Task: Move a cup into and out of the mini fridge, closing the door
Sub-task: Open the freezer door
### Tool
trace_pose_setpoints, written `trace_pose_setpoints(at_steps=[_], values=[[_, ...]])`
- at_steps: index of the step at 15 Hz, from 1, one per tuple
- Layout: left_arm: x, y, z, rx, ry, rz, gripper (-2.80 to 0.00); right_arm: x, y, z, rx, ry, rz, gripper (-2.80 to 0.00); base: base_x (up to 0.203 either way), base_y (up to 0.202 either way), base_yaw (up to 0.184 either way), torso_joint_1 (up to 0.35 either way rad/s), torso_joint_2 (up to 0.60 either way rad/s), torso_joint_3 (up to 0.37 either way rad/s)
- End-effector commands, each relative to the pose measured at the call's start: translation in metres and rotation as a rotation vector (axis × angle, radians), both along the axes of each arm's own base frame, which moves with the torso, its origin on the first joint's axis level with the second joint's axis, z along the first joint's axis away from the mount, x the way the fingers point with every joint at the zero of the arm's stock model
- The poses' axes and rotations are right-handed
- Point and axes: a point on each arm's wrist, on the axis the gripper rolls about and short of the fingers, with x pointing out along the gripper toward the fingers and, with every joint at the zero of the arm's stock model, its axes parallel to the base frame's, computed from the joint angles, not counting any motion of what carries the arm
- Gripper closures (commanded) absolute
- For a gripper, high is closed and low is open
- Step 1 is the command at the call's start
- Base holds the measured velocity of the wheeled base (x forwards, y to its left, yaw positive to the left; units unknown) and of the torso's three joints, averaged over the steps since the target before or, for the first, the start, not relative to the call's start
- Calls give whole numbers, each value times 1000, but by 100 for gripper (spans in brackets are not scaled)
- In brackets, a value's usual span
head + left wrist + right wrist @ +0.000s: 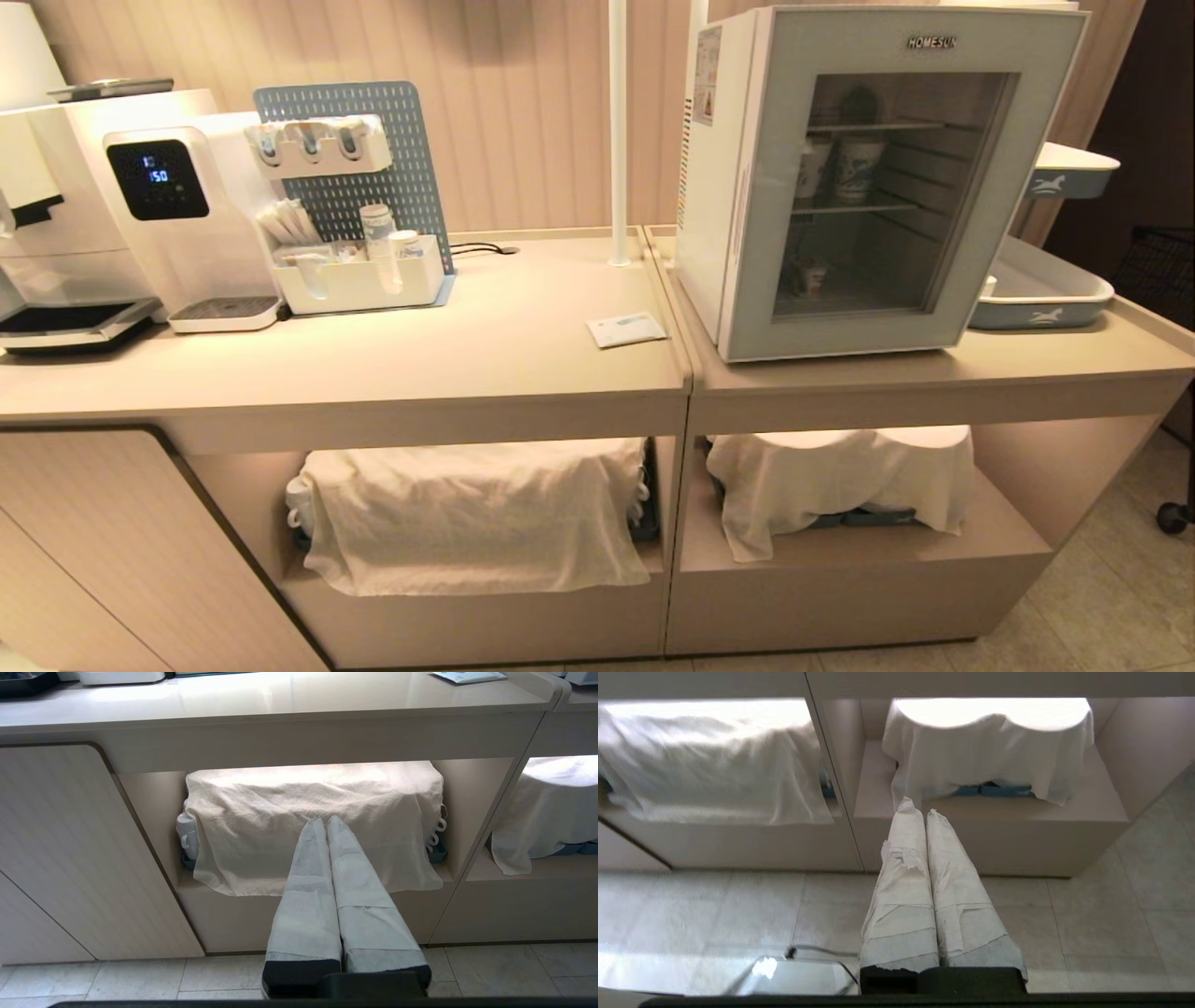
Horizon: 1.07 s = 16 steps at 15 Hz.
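The mini fridge stands on the right counter with its glass door closed. Through the glass, a small white cup sits on the lowest level near the left side. Two taller patterned paper cups stand on the wire shelf above it. Neither arm shows in the head view. My left gripper hangs shut and empty in front of the left lower shelf. My right gripper is shut and empty, low over the floor before the right lower shelf.
A water dispenser and a pegboard organiser stand at the counter's left. A flat packet lies mid-counter. Blue-white trays sit right of the fridge. Cloth-covered crockery fills both lower shelves.
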Motion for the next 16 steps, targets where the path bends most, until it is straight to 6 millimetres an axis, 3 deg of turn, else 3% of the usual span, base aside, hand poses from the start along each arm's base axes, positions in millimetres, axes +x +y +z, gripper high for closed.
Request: trace_pose_setpoints(at_steps=[1,3,6,16], values=[[0,0,0,0,0,0,0,-16,0,-15,30,-111,-4,0,0,0,0,0,0,0],[0,0,0,0,0,0,0,-22,1,-33,63,-171,26,0,0,0,0,0,0,0],[0,0,0,0,0,0,0,-10,2,-52,76,-211,36,0,0,0,0,0,0,0],[0,0,0,0,0,0,0,-3,1,-52,77,-362,28,0,0,0,0,0,0,0]])
